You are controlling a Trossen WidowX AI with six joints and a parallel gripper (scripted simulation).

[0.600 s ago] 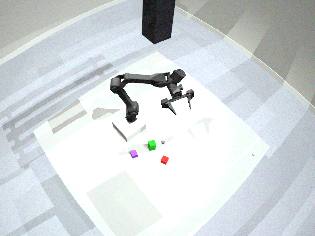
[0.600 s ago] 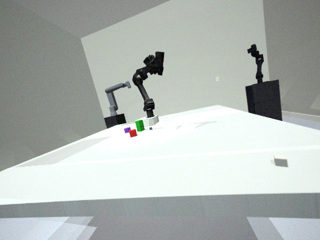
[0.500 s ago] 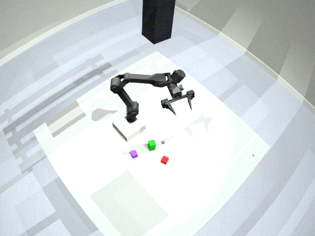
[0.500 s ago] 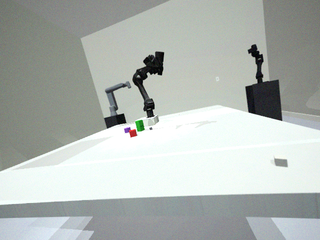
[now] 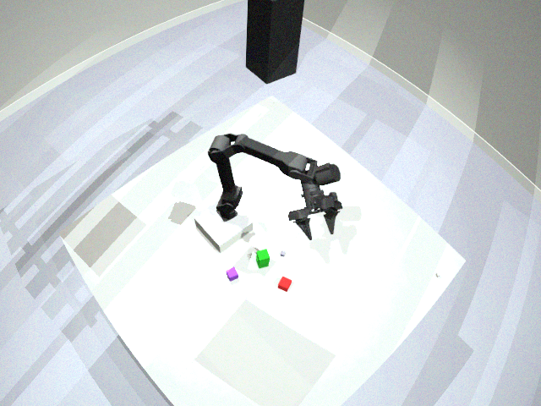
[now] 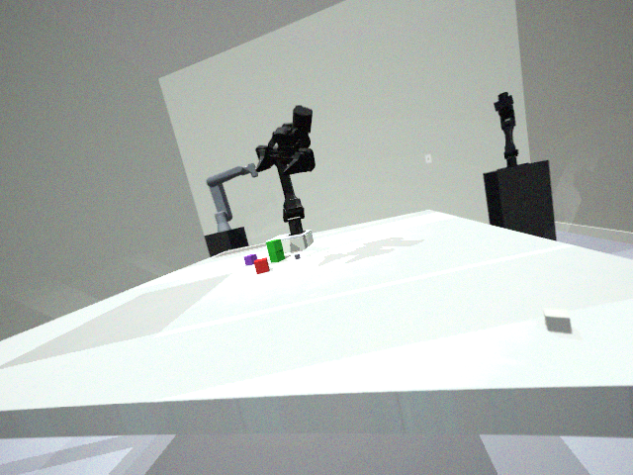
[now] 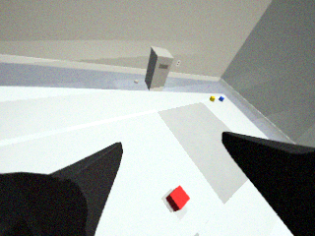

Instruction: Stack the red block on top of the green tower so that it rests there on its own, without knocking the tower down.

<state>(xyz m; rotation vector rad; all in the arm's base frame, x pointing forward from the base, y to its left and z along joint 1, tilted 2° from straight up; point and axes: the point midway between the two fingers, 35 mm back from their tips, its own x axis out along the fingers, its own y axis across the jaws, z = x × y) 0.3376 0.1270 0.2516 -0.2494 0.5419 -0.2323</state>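
- Red block (image 5: 284,283) sits flat on the white surface (image 5: 371,279), untouched, nearer the camera than the green tower (image 5: 262,257) in the top view and a bit to its right; a clear gap between them.
- Hand (image 5: 319,229) hangs in the air, fingers spread wide, nothing between them. Reads as pre-grasp: opened ahead of the descent so the block fits between the jaws.
- In the top view the hand is beyond the tower and to its right, well apart from both blocks. My read: coming in from that side keeps the arm (image 5: 262,152) off the tower.
- Tower stands upright, close to the pale base slab (image 5: 223,233) under the arm. Tight spot for the later place; approach from above looks safest.
- Purple block (image 5: 232,273) lies left of the tower, tiny grey cube (image 5: 282,253) just right of it. Neither is on the line to the red block.
- Wrist view: red block (image 7: 177,198) low in frame, between the two dark fingers, so the hand is roughly aimed at it. Tower is not in this view at all.
- Wrist view alone also catches small yellow (image 7: 212,98) and blue (image 7: 220,98) cubes at the far edge.
- Exterior view shows height: tower (image 6: 275,250) taller than the red block (image 6: 261,265), hand (image 6: 282,159) well above the surface. Top view cannot give that.
- Exterior flattens depth, blocks look bunched together; top view shows the real gaps.
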